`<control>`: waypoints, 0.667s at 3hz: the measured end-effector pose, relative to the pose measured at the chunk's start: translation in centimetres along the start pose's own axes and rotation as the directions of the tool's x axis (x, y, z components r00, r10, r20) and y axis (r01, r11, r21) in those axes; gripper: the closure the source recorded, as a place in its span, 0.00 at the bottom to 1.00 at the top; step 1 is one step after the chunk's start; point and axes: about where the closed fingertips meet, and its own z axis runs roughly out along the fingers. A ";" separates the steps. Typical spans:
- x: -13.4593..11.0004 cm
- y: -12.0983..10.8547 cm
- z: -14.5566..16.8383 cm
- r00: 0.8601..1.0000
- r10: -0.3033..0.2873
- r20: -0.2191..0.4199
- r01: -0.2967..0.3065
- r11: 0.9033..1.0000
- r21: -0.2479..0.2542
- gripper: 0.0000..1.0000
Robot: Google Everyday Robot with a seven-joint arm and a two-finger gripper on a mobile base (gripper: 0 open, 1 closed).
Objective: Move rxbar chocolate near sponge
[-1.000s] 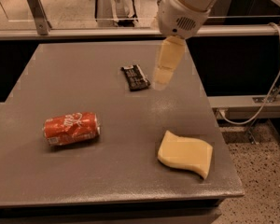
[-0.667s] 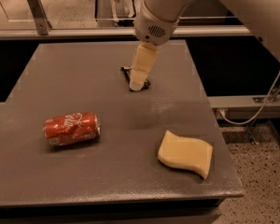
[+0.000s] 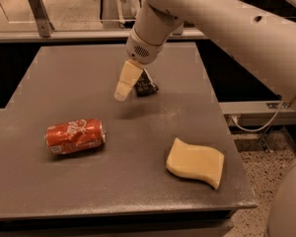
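Now: gripper (image 3: 124,88) hangs low over the back-middle of the table (image 3: 64,78), just left of the bar (image 3: 147,86) and overlapping it in view. Open or clenched: cannot tell. No sure hold on the bar.

Bar lies on the far half of the table. Sponge (image 3: 195,163) is at the front right, well apart.

Step, as judged: secure the bar. Centre over its short width and seat low before closing; a glossy wrapper may slip.

Room: bare tabletop between bar and sponge. Can (image 3: 75,136) is front left, off that line. Sponge sits near the right and front edges, so set the bar down on its inboard side.
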 end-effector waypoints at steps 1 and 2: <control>-0.1 -1.3 2.5 0.996 0.092 -0.012 -0.091 0.995 0.026 0.00; 0.8 -2.4 3.8 0.984 0.172 -0.040 -0.169 0.984 0.057 0.18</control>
